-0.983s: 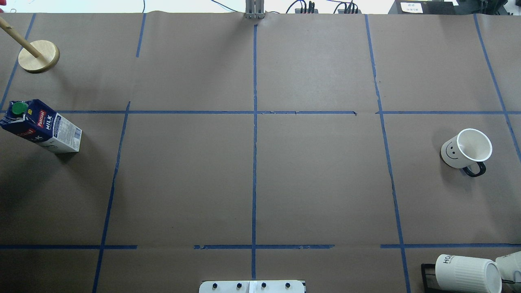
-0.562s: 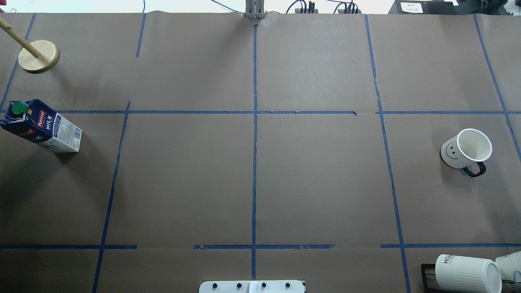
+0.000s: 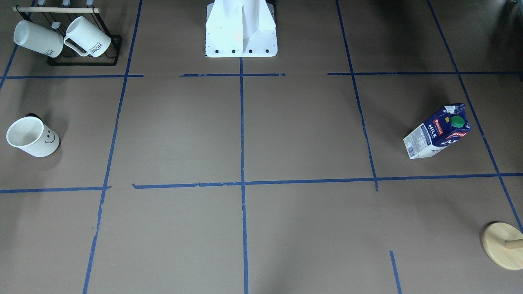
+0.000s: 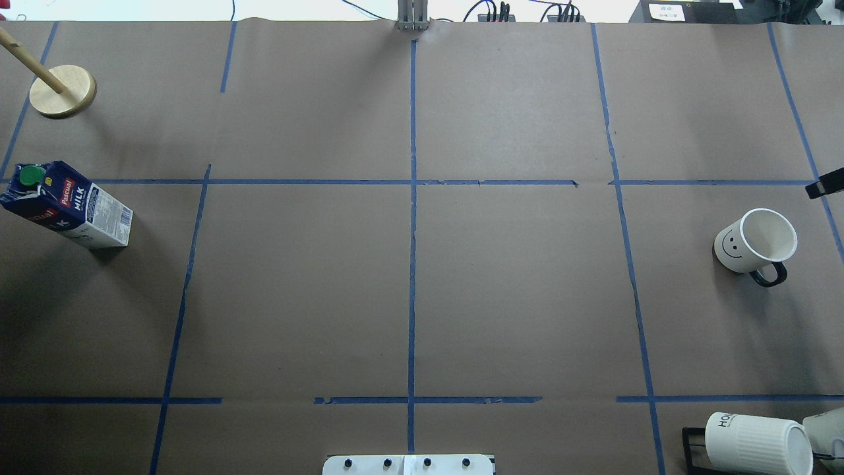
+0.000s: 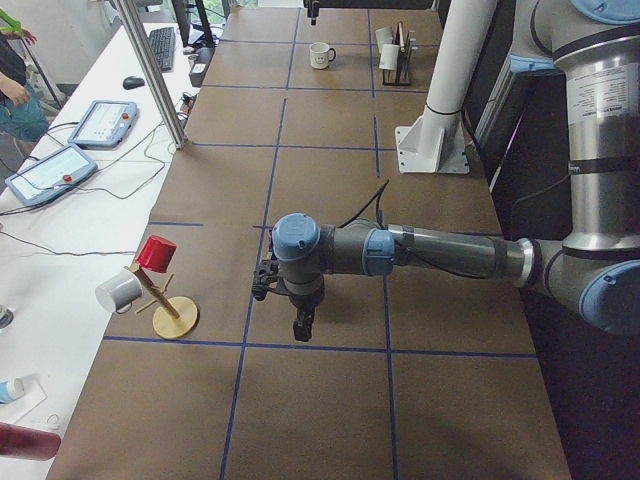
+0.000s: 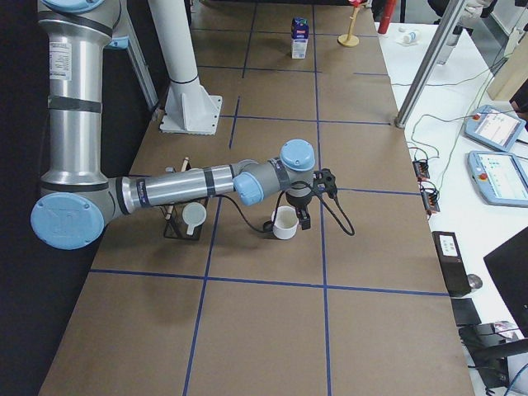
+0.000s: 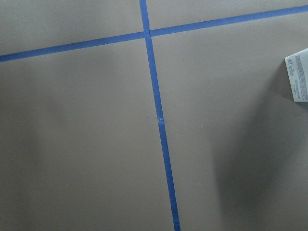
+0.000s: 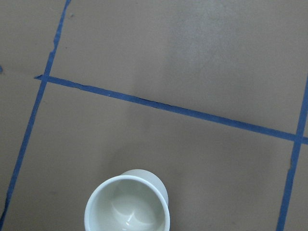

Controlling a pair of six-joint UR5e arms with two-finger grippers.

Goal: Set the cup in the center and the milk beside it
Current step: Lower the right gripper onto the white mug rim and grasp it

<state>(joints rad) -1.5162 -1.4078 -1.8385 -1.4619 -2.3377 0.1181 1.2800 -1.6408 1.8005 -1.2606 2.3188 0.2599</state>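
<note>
The cup, a white mug with a smiley face and a black handle, stands upright at the table's right side. The milk, a blue carton with a green cap, stands at the far left. The center is a bare tape crossing. My right gripper shows only as a black tip at the overhead view's right edge. It hovers just beside the cup; I cannot tell if it is open. My left gripper hangs above the table near the milk; I cannot tell its state. The right wrist view looks down into the cup.
A black rack with ribbed "HOME" mugs stands at the near right corner. A wooden peg stand with hanging cups stands at the far left. The robot base is at the near middle edge.
A black tip of my right gripper has come into the overhead view at the right edge, beyond the cup. The cup and the milk have not moved.
</note>
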